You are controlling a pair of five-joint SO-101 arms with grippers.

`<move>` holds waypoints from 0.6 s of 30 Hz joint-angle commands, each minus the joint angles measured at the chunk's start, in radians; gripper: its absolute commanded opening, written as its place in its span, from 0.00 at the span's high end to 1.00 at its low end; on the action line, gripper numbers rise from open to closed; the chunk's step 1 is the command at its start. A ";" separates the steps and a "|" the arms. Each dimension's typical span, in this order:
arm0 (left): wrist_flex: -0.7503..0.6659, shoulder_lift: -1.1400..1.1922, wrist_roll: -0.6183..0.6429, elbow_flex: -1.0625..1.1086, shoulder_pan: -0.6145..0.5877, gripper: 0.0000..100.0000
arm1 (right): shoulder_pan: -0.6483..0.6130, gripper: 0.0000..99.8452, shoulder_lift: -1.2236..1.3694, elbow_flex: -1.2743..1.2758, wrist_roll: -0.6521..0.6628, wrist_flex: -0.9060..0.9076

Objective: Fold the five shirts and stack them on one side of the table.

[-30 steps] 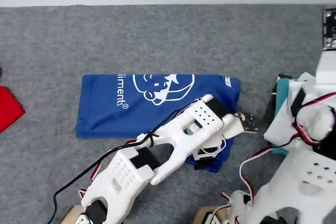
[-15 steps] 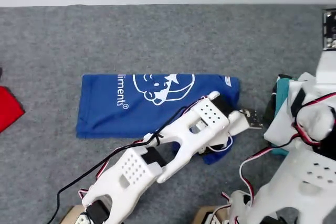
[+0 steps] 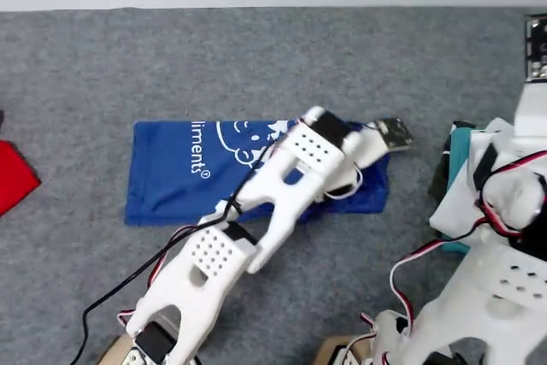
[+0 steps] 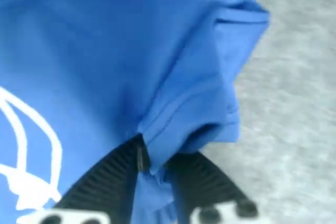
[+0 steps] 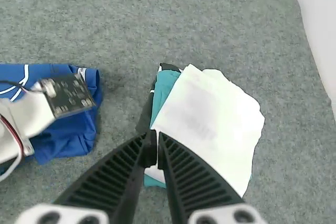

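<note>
A blue shirt (image 3: 188, 177) with a white print lies part-folded in the middle of the grey table. My left gripper (image 3: 346, 179) is over its right end. Up close, that gripper (image 4: 157, 161) is shut on a fold of the blue shirt (image 4: 105, 51) and holds the hem raised. At the table's right side is a stack with a folded white shirt (image 5: 210, 124) on a teal one (image 5: 167, 90). My right gripper (image 5: 156, 142) hangs above the stack's near edge, shut and holding nothing. The blue shirt's right end (image 5: 68, 135) also lies beside the stack.
A red shirt (image 3: 13, 177) pokes in at the table's left edge. The right arm's white body (image 3: 504, 211) covers most of the stack from above. Bare grey felt (image 3: 256, 66) stretches behind the blue shirt up to the back wall.
My left gripper has carried the blue shirt's near right corner away from the front edge toward the back, folding that flap over the shirt. The right arm has stayed still.
</note>
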 commanded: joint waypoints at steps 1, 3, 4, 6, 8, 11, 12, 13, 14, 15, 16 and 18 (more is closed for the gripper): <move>0.026 0.020 -0.006 -0.105 -0.051 0.88 | 0.012 0.99 -0.012 -0.002 -0.003 0.038; 0.026 0.040 -0.005 -0.148 -0.071 0.85 | 0.012 0.99 -0.012 0.000 -0.003 0.038; 0.026 0.049 -0.009 -0.168 -0.080 0.85 | 0.012 0.99 -0.012 0.000 -0.003 0.038; 0.025 0.066 -0.012 -0.205 -0.098 0.84 | 0.012 0.99 -0.012 0.000 -0.003 0.038; 0.025 0.087 -0.041 -0.237 -0.109 0.84 | 0.012 0.99 -0.012 0.000 -0.003 0.038; 0.025 0.118 -0.091 -0.268 -0.121 0.84 | 0.012 0.99 -0.010 0.000 -0.003 0.038; 0.025 0.126 -0.098 -0.278 -0.124 0.84 | 0.012 0.99 -0.010 0.000 -0.003 0.038; 0.025 0.135 -0.104 -0.291 -0.130 0.84 | 0.012 0.99 -0.010 0.000 -0.003 0.038; 0.025 0.141 -0.109 -0.302 -0.138 0.84 | 0.012 0.99 -0.010 0.000 -0.003 0.038; 0.025 0.149 -0.118 -0.315 -0.144 0.84 | 0.012 0.99 -0.010 0.000 -0.003 0.038; 0.025 0.155 -0.129 -0.329 -0.153 0.84 | 0.012 0.99 -0.010 0.000 -0.003 0.038; 0.025 0.158 -0.146 -0.349 -0.172 0.84 | 0.012 0.99 -0.010 0.000 -0.003 0.038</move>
